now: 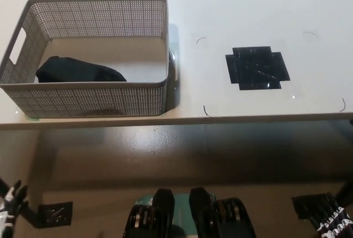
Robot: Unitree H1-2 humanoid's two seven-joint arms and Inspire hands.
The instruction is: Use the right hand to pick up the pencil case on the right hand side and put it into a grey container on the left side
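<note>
The black pencil case [77, 71] lies inside the grey mesh container [88, 101] at the table's left, against its front-left part. Neither hand is near it. My black right hand [332, 222] hangs low at the picture's bottom right corner, below the table's front edge, fingers apart and holding nothing. At the bottom left edge only part of my white left hand [9, 205] shows, also below the table, fingers spread and empty.
A black tape patch [257, 68] marks the white table [231, 6] right of the container. Thin pen marks outline a square around it. The table's front edge [220, 119] runs across the middle of the picture, with floor below.
</note>
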